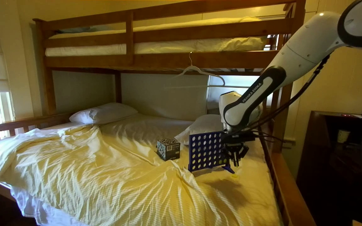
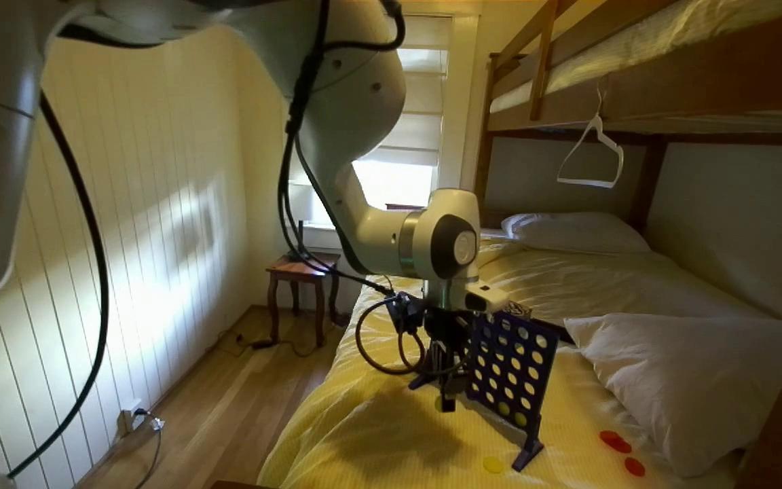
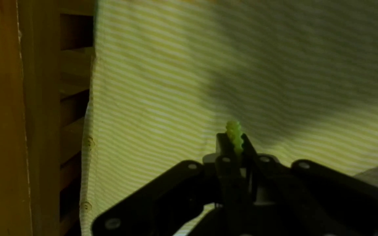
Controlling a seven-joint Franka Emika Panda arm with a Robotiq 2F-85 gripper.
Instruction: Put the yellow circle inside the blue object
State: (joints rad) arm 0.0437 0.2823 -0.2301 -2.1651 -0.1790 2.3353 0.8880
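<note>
The blue object, an upright dark-blue grid board with round holes, stands on the bed in both exterior views (image 1: 207, 151) (image 2: 512, 363). Yellowish discs appear to fill a couple of its bottom holes. My gripper (image 1: 237, 162) is beside the board, pointing down; it also shows in an exterior view (image 2: 447, 402). In the wrist view its fingers (image 3: 235, 142) are shut on a yellow circle (image 3: 234, 131) with a ridged edge, held on edge above the sheet. Another yellow disc (image 2: 493, 464) lies flat on the bed near the board's foot, also seen in an exterior view (image 1: 234, 175).
A patterned box (image 1: 168, 149) stands near the board. Red discs (image 2: 634, 466) lie by a white pillow (image 2: 676, 373). A wooden bed rail (image 3: 5, 118) runs along the bed's edge. A hanger (image 1: 192, 67) hangs from the upper bunk.
</note>
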